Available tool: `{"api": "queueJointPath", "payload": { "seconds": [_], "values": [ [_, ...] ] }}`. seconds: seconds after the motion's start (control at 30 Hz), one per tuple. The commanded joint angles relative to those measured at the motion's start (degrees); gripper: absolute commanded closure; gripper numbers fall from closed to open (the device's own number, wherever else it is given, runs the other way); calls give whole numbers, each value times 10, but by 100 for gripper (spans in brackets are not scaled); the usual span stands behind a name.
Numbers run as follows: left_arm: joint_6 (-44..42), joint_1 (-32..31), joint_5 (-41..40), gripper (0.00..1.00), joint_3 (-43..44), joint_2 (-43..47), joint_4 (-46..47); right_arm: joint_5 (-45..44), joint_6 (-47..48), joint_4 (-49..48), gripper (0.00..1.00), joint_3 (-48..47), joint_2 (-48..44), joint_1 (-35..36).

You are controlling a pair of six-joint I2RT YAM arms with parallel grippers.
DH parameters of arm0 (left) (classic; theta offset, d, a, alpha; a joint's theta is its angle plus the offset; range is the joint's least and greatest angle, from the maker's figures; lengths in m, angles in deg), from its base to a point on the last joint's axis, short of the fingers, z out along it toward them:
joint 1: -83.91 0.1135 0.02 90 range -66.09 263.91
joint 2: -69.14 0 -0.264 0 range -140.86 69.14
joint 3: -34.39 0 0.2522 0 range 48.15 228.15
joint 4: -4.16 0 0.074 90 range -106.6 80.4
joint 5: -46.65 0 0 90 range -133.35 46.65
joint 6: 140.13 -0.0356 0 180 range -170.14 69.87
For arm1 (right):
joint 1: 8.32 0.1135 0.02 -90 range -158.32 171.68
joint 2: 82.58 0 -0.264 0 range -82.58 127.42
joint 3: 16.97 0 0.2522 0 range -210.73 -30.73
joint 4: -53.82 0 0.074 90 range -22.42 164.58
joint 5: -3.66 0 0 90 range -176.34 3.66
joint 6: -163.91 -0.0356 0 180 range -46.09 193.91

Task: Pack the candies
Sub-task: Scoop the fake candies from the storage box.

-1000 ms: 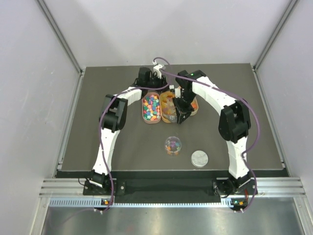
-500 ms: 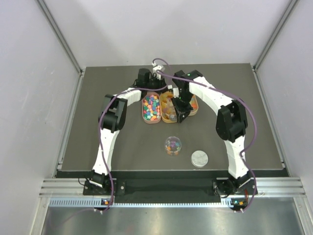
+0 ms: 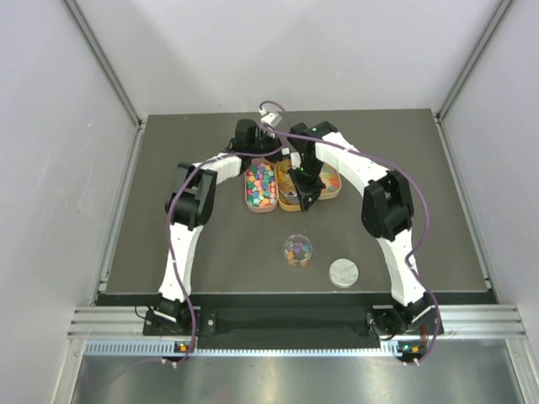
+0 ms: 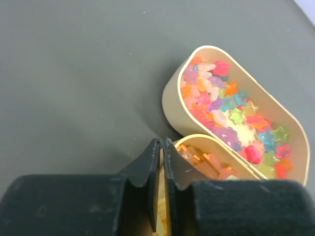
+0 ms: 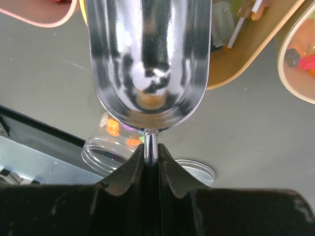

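— What is the right pincer (image 5: 151, 147) doing?

— Its jaws are clamped hard on the thin stem of a silver scoop (image 5: 147, 59). The bowl points away toward 12 o'clock. There's a brownish smear low in the bowl, and I can't tell whether it's a sweet or a reflection.

— And the left pincer (image 4: 161, 142)?

— It's drawn in to a thin slit, right at the end of the middle tray (image 4: 206, 137). Something tan shows in the slit, but I can't tell whether that's the tray wall being pinched.

— Where are the candies (image 4: 231, 113)?

— Mostly in the trays. From the left wrist, the multicoloured ones fill the tray (image 4: 170, 93) at 2 o'clock of the fingertips. That close up they look star-shaped. Orange pieces lie in the middle tray just beside the tips. A few coloured ones are also in the clear jar (image 3: 297, 250).

— What does the overhead view add?

— The whole layout. Three trays stand side by side toward the far half of the dark worktop (image 3: 421, 151), with both wrists over them. The jar stands apart at 6 o'clock of the trays, and its silver lid (image 3: 343, 272) lies flat at 4 o'clock of the jar. The jaws themselves are hidden under the wrists from up there.

— And the right wrist?

— It's the only view that shows the grip on the stem. It also catches the jar's rim and the lid on the worktop below the scoop, at 7 and 5 o'clock of the bowl.
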Motion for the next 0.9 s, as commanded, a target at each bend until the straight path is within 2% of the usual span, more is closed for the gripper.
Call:
{"api": "queueJointPath", "payload": {
  "seconds": [0.0,0.2,0.33,0.57,0.87],
  "values": [
    [21,-6,29,91,-21,50,60,-35,-22,-8,100,-37,19,12],
    [40,-8,39,96,-46,62,79,-83,-53,-5,100,30,-45,33],
    [57,-8,48,99,-60,70,96,-111,-88,-7,100,47,-44,29],
    [105,-8,54,100,-72,73,135,-101,-101,-20,100,-44,4,19],
    [113,-11,56,100,-53,70,135,-78,-82,-39,100,-94,42,10]
  ]
}}
